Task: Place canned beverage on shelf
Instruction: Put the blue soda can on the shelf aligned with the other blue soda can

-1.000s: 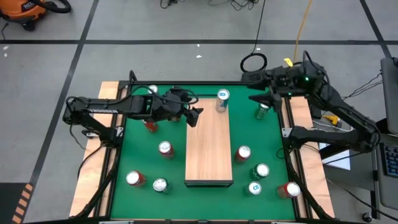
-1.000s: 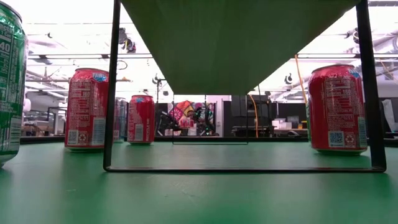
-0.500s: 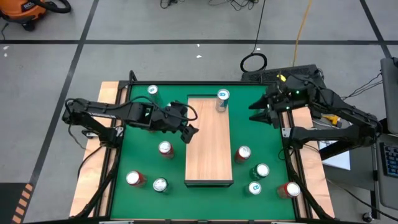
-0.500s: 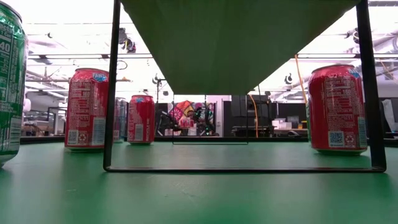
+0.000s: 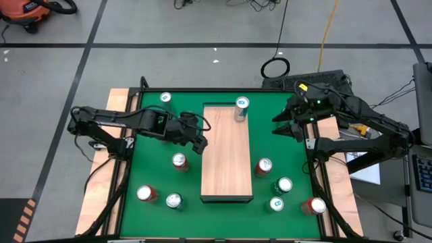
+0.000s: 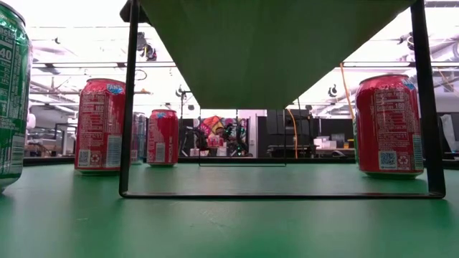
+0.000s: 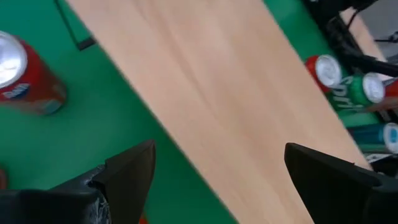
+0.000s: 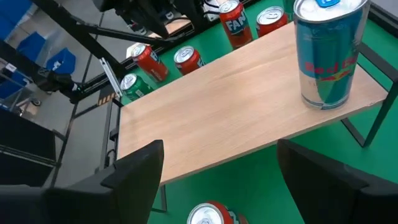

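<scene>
The shelf (image 5: 226, 152), a long pale wooden board on a thin black frame (image 6: 129, 107), stands in the middle of the green table. A blue can (image 5: 241, 108) stands upright on the shelf's far end and shows large in the right wrist view (image 8: 329, 53). My left gripper (image 5: 200, 144) hangs open over the shelf's left edge, tipped downward, with the board (image 7: 217, 93) below its fingers. My right gripper (image 5: 280, 126) is open above the table to the right of the shelf's far end. A red can's top (image 8: 210, 214) shows below it.
Several cans stand on the table around the shelf. On the left are four red (image 5: 179, 160) (image 5: 144, 194) and a green (image 5: 174, 200), with a teal one (image 5: 165, 98) at the far left. On the right are red (image 5: 264, 165), green (image 5: 283, 185), teal (image 5: 276, 203) and red (image 5: 316, 206).
My left gripper has moved toward the table's near edge along the shelf's left side, sinking and tipping its fingers downward. My right gripper has swung toward the near edge and tipped down, now covering the can that stood at the far right.
</scene>
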